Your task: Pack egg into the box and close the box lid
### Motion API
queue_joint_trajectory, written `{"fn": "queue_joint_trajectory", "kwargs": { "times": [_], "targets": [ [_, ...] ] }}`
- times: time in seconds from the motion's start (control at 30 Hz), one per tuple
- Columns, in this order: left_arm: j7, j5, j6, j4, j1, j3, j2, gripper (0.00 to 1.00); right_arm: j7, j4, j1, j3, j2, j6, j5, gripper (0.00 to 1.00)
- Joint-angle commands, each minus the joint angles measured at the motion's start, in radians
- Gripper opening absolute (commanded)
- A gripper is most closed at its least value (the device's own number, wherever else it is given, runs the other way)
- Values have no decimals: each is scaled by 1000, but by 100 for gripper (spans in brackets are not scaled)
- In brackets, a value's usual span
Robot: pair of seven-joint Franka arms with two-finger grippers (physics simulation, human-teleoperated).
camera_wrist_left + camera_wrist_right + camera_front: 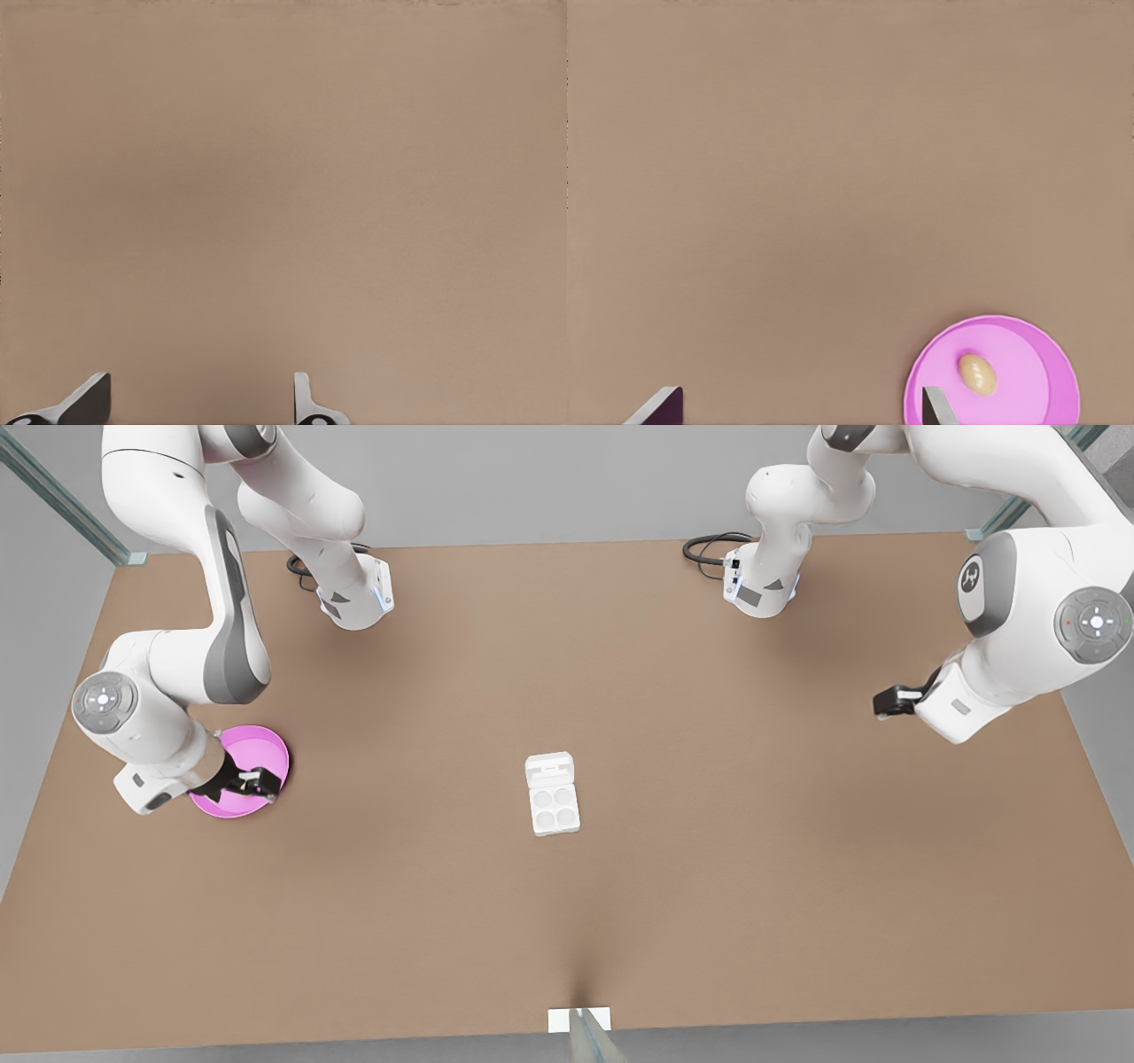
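The tan egg (977, 374) lies in a round pink plate (1032, 350) near the table's edge at the front view's left. My right gripper (254, 782) hangs over that plate (259, 745), open, its fingertips (934, 405) apart and the egg just outside them. The white box (555, 809) sits at mid-table with four bare cups, and the box lid (549, 768) lies open behind the tray. My left gripper (889, 701) waits at the front view's right, open (195, 409) over bare table.
Both arm bases (358, 599) (760, 584) stand at the table's far side with black cables beside them. A small white marker (578, 1019) sits at the near edge. Brown tabletop (753, 824) stretches between the plate, the box and the left gripper.
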Motion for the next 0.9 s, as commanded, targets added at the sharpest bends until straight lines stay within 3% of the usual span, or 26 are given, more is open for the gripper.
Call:
{"fn": "queue_joint_trajectory", "kwargs": {
  "times": [0.0, 0.1, 0.17, 0.23, 0.3, 0.4, 0.53, 0.63, 0.73, 0.87],
  "targets": [
    [42, 9, 54, 0, 0, 0, -1, 100, 40, 1, -2, 0, 1, 69, -1, 100],
    [42, 9, 54, 0, 0, 0, 0, 100, 36, 43, 4, 2, 33, -62, -2, 100],
    [44, 9, 54, 0, 0, 0, 5, 100, 49, 178, 32, 2, 165, -169, -12, 100],
    [42, 10, 54, 0, -2, 0, 7, 100, 20, 74, -17, 2, 201, -145, -21, 100],
    [44, 10, 54, 0, 0, 0, 11, 100, -32, -117, -62, 3, 92, -57, -21, 100],
    [44, 9, 54, 0, 0, 0, 11, 100, -171, -218, -184, 5, 33, -20, -21, 100],
    [44, 10, 54, 0, 0, 0, 14, 100, -443, -334, -324, 3, 41, 317, -76, 100],
    [44, 9, 54, -1, 0, 0, 14, 100, -569, -351, -353, 5, 70, 437, -73, 100],
    [44, 9, 54, -1, 0, 0, 16, 100, -810, -402, -372, 5, 138, 675, -73, 100],
    [44, 9, 54, -1, 0, 0, 20, 100, -997, -416, -378, 12, 162, 728, -68, 100]
  ]
}}
